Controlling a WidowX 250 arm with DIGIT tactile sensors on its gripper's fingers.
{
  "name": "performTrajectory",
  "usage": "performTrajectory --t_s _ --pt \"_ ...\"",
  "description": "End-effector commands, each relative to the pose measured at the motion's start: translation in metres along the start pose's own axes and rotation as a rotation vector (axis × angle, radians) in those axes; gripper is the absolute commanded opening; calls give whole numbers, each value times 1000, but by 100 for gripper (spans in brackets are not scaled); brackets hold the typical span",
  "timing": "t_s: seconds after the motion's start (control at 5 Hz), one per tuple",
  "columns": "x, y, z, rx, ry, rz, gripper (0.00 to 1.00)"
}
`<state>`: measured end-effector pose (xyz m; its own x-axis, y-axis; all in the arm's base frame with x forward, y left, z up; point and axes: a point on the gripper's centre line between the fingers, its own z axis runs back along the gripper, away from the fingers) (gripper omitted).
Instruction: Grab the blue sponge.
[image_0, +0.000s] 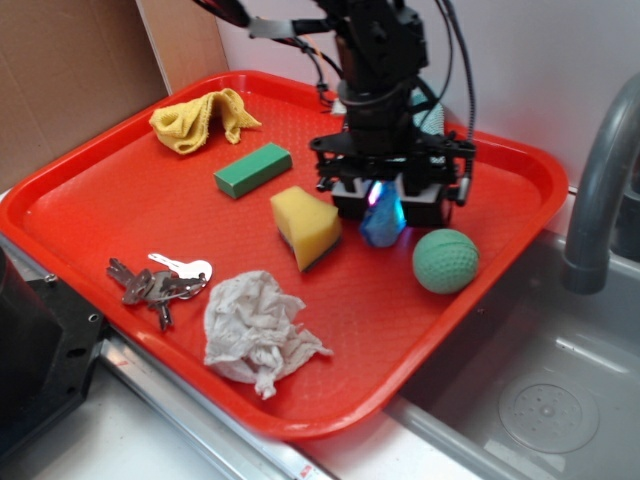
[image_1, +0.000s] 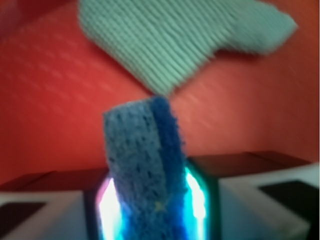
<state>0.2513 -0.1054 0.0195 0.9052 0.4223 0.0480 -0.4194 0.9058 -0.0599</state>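
Observation:
The blue sponge (image_0: 381, 225) hangs on edge between the fingers of my gripper (image_0: 388, 205), over the right middle of the red tray (image_0: 120, 190). In the wrist view the sponge (image_1: 145, 170) stands upright between the two glowing pads, which press on both its faces. My gripper (image_1: 150, 200) is shut on it. The sponge's lower end is at or just above the tray floor; I cannot tell if it touches.
A yellow wedge sponge (image_0: 306, 226) lies just left of the gripper, a green ball (image_0: 445, 260) just right. A green block (image_0: 252, 169), yellow cloth (image_0: 200, 120), keys (image_0: 160, 280) and a pale crumpled cloth (image_0: 255, 325) (image_1: 180, 40) lie on the tray. A sink and faucet (image_0: 600, 190) are at right.

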Motion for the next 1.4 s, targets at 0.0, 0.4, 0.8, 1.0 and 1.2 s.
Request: performTrajectory --t_s 0.0,0.4,0.8,1.0,1.2 --pt "5 43 106 155 -96 0 0" --pt "2 95 184 246 -143 6 0" --pt "37 101 191 163 -158 75 0" --pt "42 100 194 226 -161 120 0" --pt "40 102 198 226 -187 132 0"
